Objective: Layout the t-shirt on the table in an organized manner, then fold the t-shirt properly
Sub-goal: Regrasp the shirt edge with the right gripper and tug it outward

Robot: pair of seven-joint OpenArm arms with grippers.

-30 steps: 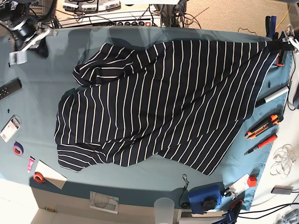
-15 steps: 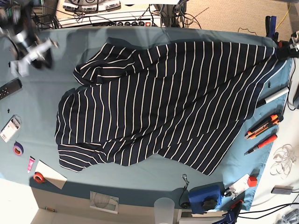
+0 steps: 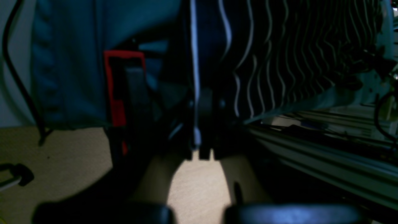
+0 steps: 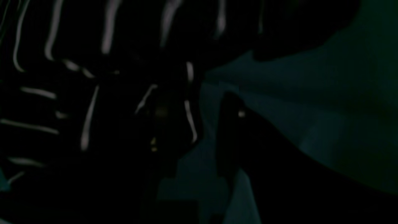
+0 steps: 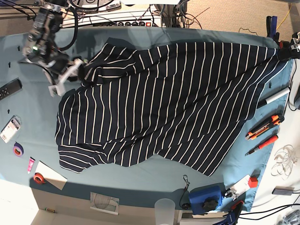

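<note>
The dark navy t-shirt with thin white stripes lies spread over the teal table, wrinkled at its upper left and lower left. My left gripper is at the far right corner, shut on the shirt's edge. In the left wrist view the t-shirt runs down into the closed left gripper past the table edge. My right gripper stands open at the shirt's upper left fold. The right wrist view is dark: the t-shirt edge lies at the right gripper on the table.
A remote, tape rolls and a white card lie along the left edge. A marker, orange knife and red screwdriver sit at right. A blue device and plastic cup stand at front. A red clamp grips the table edge.
My right arm has swung from the far left corner in to the shirt's upper left fold. The left gripper has kept its hold on the right corner.
</note>
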